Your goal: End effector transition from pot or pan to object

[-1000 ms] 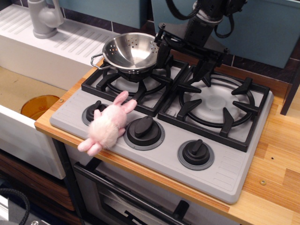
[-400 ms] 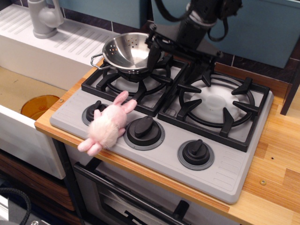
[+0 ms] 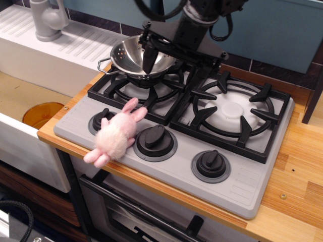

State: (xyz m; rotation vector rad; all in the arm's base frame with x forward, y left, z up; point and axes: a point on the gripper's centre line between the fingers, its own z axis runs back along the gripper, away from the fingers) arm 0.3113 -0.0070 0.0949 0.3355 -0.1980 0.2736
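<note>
Pink bunny lying on the stove front, end effector hanging over the steel bowl.

The bunny [image 3: 117, 135] is lying across the grey panel between two black knobs [image 3: 155, 140]. Behind it the bowl [image 3: 132, 56] is sitting on the left burner. The end effector [image 3: 174, 53] is hovering there, fingers apart, holding nothing.

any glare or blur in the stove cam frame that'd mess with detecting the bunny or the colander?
observation.image: sharp overall, even soft lighting. The colander shows bright specular patches on its inner wall, and the end effector overlaps its right side. The pink bunny is matte, glare-free, and high-contrast on the grey stove panel. The black end effector stands out against the shiny colander, so its state is clear: open and empty.
</note>
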